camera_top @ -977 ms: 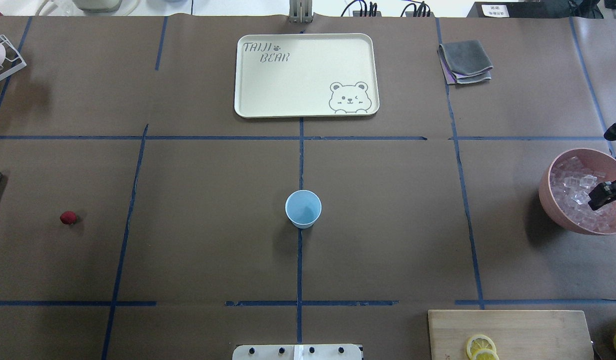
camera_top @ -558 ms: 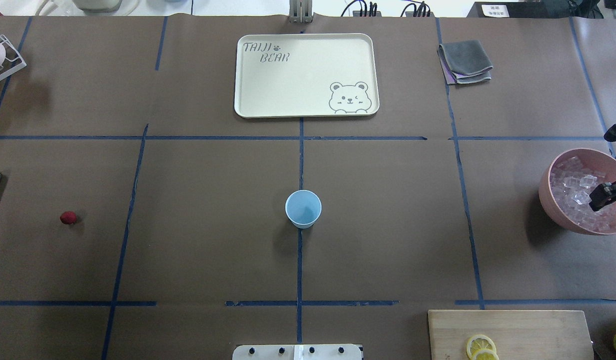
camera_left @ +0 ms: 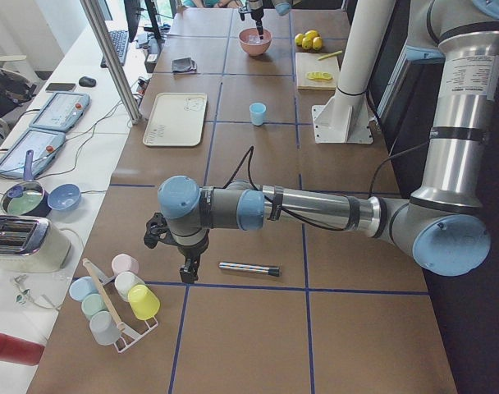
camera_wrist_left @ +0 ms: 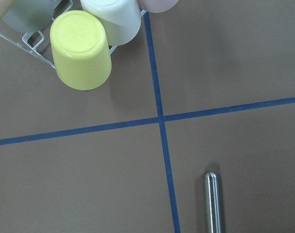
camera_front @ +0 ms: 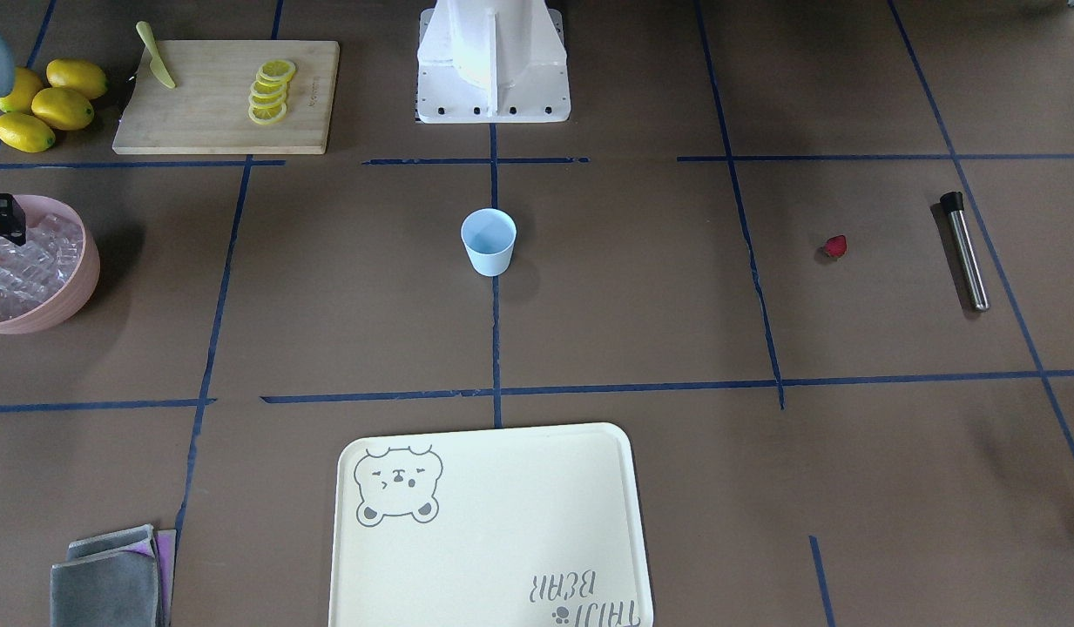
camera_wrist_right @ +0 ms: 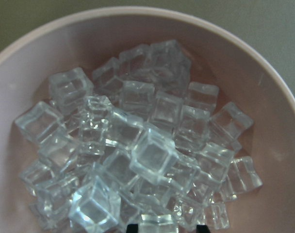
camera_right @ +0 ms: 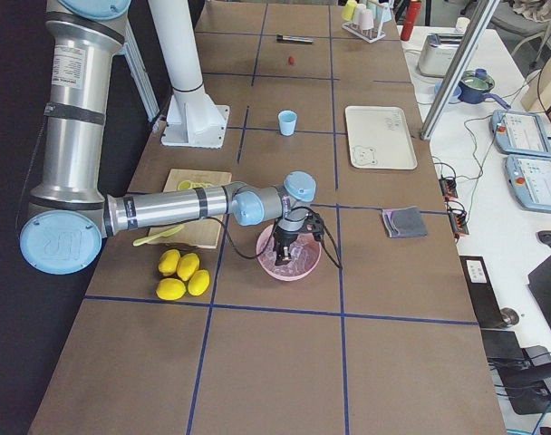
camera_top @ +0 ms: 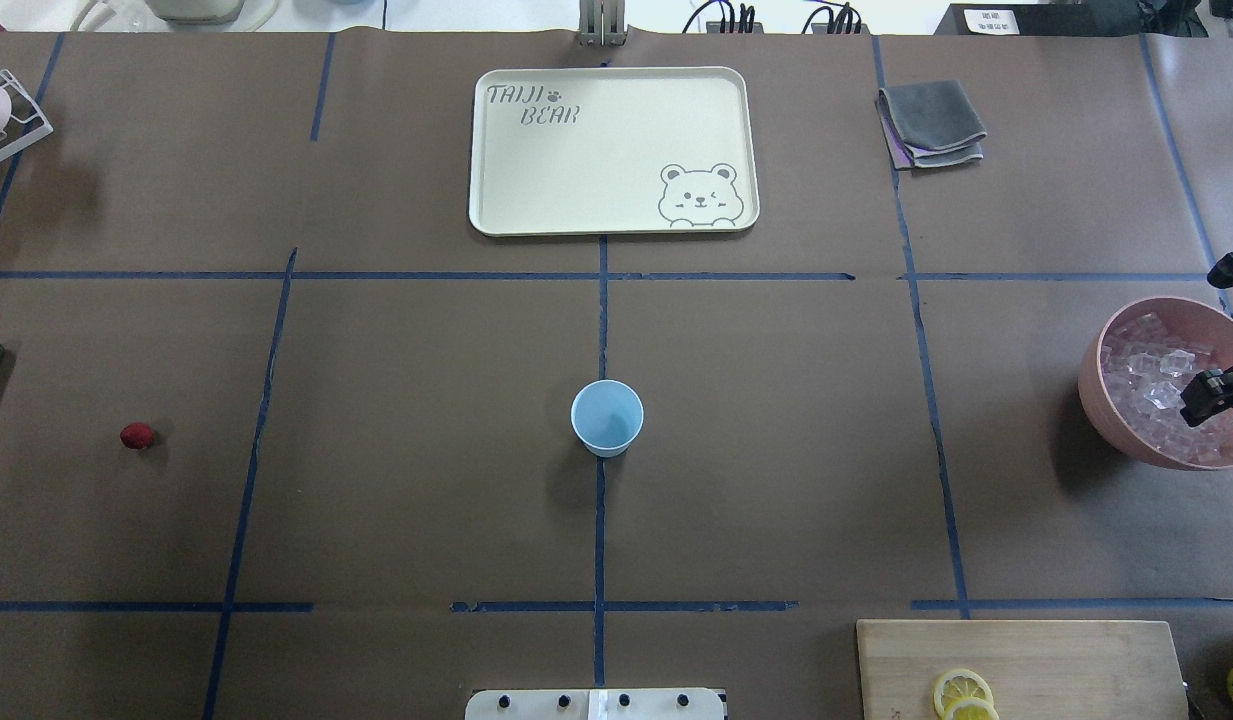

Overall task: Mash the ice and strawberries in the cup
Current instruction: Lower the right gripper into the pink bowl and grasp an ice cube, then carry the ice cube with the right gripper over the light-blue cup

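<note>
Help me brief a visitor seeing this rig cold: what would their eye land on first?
The pink bowl heaped with ice on the robot's right, with the right pincer hanging open just over the cubes. Next, the lone blue cup, empty, at the table's middle, and the tiny red strawberry alone far to the robot's left. A cream bear tray lies beyond the cup.
</note>
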`<state>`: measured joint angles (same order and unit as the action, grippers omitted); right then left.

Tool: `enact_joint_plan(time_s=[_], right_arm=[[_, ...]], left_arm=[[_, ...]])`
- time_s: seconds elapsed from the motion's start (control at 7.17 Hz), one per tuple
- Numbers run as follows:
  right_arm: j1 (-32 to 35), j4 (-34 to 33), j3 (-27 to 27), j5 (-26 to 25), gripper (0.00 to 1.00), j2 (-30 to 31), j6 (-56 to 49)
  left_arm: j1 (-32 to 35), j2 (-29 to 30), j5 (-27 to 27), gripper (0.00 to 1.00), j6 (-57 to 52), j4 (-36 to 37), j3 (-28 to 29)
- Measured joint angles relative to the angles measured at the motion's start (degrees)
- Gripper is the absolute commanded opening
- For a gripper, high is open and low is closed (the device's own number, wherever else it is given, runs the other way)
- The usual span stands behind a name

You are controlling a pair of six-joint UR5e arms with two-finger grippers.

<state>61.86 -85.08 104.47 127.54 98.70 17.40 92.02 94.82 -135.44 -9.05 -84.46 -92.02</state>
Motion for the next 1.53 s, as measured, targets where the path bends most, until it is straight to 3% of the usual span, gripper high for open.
enact_joint_plan(time_s=[0.56, 1.12, 1.26, 1.53], right_arm=[[0.3, -0.2, 2.1, -0.2, 0.0, 0.2, 0.0], [6.7, -4.8, 12.2, -0.4, 0.0, 3.0, -0.5], [8.0, -7.7, 14.2, -0.4, 0.0, 1.5, -0.6], [8.3, -16.6, 15.1, -0.2, 0.0, -8.7, -0.3]], left_arm=[[0.0, 0.4, 0.0, 1.0, 0.1, 0.0, 0.0], [0.0, 0.5, -0.3, 1.0, 0.1, 0.0, 0.1], [0.0, 0.5, -0.3, 1.0, 0.1, 0.0, 0.1], [0.0, 0.4, -0.3, 1.0, 0.1, 0.0, 0.2]])
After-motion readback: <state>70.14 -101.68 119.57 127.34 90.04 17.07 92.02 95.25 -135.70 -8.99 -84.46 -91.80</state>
